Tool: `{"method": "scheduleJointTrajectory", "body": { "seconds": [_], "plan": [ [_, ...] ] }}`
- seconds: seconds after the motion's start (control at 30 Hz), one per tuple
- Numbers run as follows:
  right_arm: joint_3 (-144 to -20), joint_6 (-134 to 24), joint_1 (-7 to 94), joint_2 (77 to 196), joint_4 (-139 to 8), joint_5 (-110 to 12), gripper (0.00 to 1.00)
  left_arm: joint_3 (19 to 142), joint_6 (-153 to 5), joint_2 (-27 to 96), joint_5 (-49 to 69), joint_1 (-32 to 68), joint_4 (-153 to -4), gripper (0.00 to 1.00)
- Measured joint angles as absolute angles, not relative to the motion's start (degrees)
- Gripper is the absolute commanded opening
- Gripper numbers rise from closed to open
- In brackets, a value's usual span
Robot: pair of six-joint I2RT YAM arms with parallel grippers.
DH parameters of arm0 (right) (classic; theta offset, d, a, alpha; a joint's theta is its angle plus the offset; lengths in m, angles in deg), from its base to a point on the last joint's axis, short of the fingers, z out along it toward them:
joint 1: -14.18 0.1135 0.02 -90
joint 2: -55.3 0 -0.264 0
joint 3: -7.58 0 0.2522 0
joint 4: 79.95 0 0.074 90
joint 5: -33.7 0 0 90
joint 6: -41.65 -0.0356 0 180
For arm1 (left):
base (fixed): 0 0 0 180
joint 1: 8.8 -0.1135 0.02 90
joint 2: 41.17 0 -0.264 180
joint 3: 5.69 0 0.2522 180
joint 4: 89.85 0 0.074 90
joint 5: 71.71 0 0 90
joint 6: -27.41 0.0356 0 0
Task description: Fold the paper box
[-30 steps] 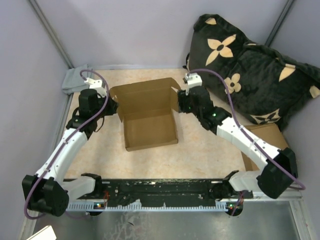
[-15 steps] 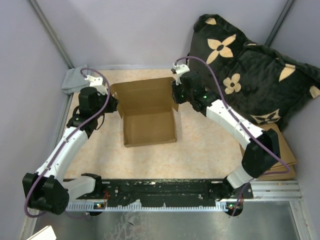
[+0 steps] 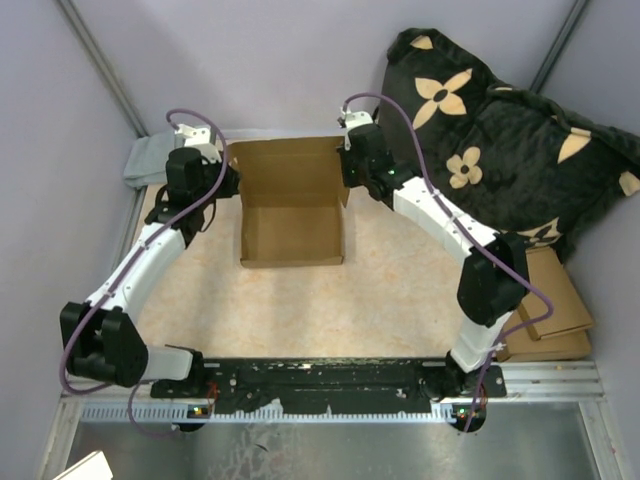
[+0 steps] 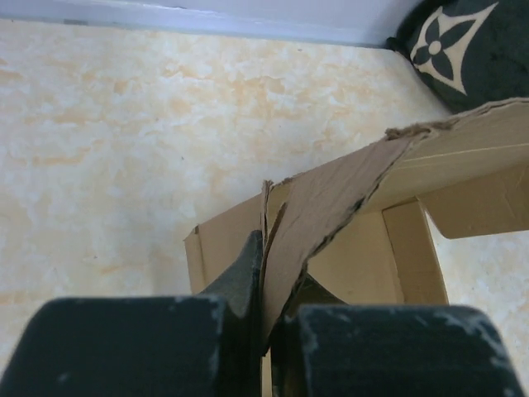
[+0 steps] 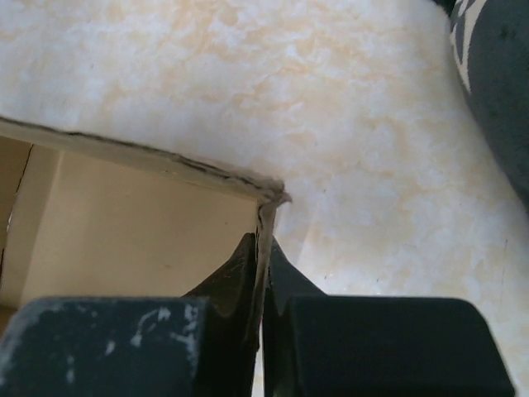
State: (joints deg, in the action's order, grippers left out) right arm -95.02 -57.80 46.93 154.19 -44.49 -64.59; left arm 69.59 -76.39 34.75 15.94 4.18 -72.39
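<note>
The left arm [image 3: 140, 272] and right arm [image 3: 435, 218] share one build: long white shells with rounded edges, joined by chunky matte-black housings. The largest of these are the left elbow block [image 3: 100, 345] and the right elbow block [image 3: 492, 277]. A thin purple cable [image 3: 190, 111] loops free above each wrist and trails along the shell. A small white bracket [image 3: 192, 135] caps each wrist. Both bases are fixed to a black rail [image 3: 320, 378] at the near edge. The left fingers [image 4: 132, 343] and right fingers [image 5: 107, 347] are black. They are blocky at the root and taper to thin wedges, and their faces are scuffed with pale flecks.
</note>
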Motion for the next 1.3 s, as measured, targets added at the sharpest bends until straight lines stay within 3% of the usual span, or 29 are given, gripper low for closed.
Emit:
{"method": "scheduleJointTrajectory", "body": {
  "seconds": [0.37, 0.57, 1.3],
  "plan": [
    [-106.8, -58.0, 46.5, 164.0, -47.4, -72.0, 0.0, 73.4, -76.2, 40.8, 16.0, 3.9, -74.5, 0.01],
    [-107.4, -58.9, 46.4, 164.7, -48.5, -72.3, 0.0, 72.8, -75.4, 40.8, 16.1, 3.9, -75.3, 0.06],
    [-79.8, -60.0, 50.3, 151.7, -64.4, -77.0, 0.0, 70.0, -81.1, 40.9, 13.6, 3.7, -76.2, 0.15]
  ]
}}
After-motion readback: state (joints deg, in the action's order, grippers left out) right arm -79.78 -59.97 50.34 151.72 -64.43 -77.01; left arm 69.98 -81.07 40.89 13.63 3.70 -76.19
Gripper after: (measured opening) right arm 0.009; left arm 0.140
